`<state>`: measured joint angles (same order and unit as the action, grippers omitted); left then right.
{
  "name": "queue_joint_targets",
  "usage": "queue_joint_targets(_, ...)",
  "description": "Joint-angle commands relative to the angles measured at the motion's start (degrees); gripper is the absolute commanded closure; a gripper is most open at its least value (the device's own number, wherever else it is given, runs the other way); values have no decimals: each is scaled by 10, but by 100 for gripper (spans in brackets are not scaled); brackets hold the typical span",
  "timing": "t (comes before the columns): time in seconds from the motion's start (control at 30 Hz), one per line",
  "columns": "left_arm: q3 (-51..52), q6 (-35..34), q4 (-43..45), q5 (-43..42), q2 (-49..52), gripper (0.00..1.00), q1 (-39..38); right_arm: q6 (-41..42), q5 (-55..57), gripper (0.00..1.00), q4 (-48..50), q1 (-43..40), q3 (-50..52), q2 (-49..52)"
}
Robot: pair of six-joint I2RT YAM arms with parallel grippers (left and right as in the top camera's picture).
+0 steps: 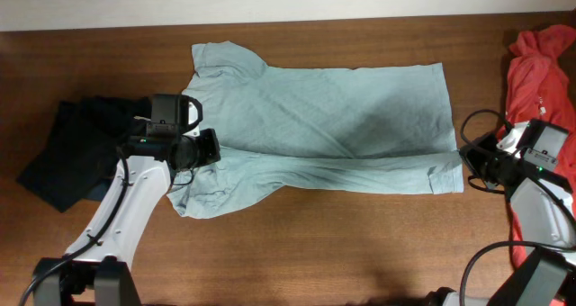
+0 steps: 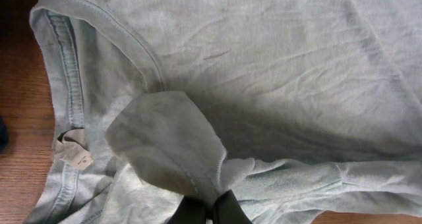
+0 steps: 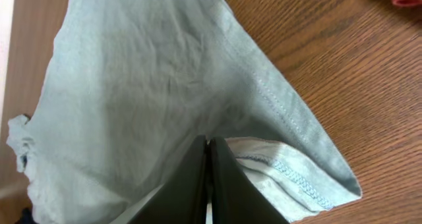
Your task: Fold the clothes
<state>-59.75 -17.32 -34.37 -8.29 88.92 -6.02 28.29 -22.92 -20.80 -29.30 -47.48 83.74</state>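
Wooden table (image 1: 297, 243) beneath partly folded pale teal T-shirt (image 1: 333, 108)

Your left arm (image 1: 121, 211) rises from the near edge and bends inward at the wrist. Its left pincer (image 1: 212, 149) is clamped tight on a fold of the T-shirt (image 1: 342, 108). Your right arm (image 1: 544, 207) mirrors it, and the right pincer (image 1: 465, 159) points inward, jaws pressed together on the hem.

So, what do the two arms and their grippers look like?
The left arm and right arm have white rounded links with black joints and a small green light near the wrist. The left gripper and right gripper are black, flat and tapered. Thin black cables loop beside the right arm.
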Motion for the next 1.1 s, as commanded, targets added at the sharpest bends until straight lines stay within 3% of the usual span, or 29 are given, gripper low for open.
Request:
queue_joint_targets(0.0, -10, 11, 3, 7, -9, 98, 1, -3, 38, 95, 6, 4, -8, 4)
queue_joint_targets(0.87, -10, 11, 23, 7, -9, 96, 1, -3, 54, 91, 54, 4, -8, 47)
queue_joint_targets(0.97, -9, 11, 29, 8, -9, 89, 1, -3, 54, 90, 55, 4, -8, 47)
queue_joint_targets(1.07, -9, 12, 33, 28, -9, 59, 1, -4, 54, 73, 59, 4, -8, 47)
